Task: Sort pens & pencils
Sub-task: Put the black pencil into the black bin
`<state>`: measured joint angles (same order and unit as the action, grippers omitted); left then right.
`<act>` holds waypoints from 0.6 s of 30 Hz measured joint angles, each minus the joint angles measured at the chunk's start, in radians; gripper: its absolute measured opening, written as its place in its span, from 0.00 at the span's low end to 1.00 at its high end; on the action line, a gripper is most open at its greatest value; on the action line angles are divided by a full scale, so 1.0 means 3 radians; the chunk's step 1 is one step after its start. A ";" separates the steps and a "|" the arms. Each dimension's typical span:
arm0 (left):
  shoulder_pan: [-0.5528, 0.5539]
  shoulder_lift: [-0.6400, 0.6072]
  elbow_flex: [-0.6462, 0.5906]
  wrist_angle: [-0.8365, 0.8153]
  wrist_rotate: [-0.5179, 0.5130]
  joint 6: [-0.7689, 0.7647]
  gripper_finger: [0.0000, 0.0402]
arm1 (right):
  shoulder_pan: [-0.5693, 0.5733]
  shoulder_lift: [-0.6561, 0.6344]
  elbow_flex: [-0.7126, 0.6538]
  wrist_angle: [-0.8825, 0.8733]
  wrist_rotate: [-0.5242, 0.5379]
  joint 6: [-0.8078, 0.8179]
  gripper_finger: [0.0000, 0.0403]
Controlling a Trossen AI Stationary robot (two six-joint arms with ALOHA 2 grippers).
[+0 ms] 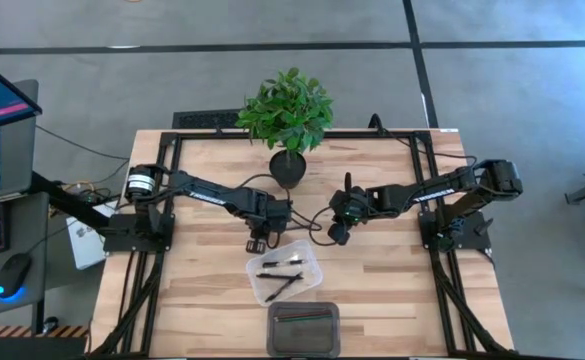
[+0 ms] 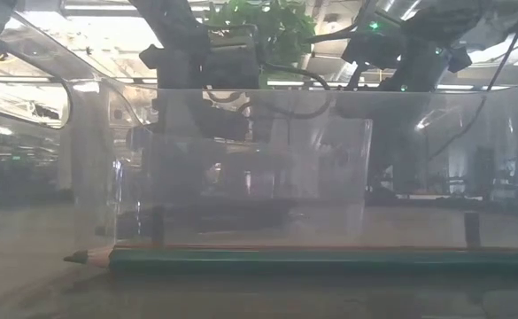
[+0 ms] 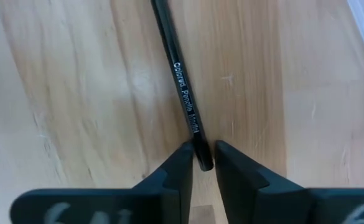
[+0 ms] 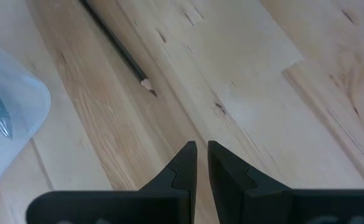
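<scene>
In the low view, nearest the camera, a green pencil (image 2: pixel 312 260) lies flat inside the dark bin (image 1: pixel 303 328), at the table's (image 1: pixel 392 300) near edge. Beyond it, the clear tray (image 1: pixel 284 274) holds the pens (image 1: pixel 282 276).

Just past the tray, the left hand (image 3: pixel 199 163) is closed to a narrow gap around one end of a black pencil (image 3: pixel 180 78), which still lies on the table. The pinch sits at the very end, so the pencil is likely to swing when lifted. A firm squeeze and a slow, level lift are advised before it is carried over the tray to the dark bin.

The right hand (image 4: pixel 200 149) hovers nearby, nearly closed and empty.
</scene>
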<state>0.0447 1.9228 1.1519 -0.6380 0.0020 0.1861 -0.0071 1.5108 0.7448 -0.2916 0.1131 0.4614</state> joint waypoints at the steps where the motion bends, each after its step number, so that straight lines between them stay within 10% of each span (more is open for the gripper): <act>1: 0.0008 0.0000 0.0000 0.0002 0.0008 -0.0002 0.14 | 0.0000 0.0000 0.0000 -0.0001 0.0001 0.0000 0.15; 18: 0.0028 0.0000 -0.0003 -0.0018 -0.0024 -0.0039 0.04 | 0.0000 0.0000 0.0000 -0.0050 0.0001 0.0001 0.15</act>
<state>0.0532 1.9228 1.1511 -0.6435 -0.0051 0.1746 -0.0071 1.5108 0.7448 -0.3065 0.1135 0.4618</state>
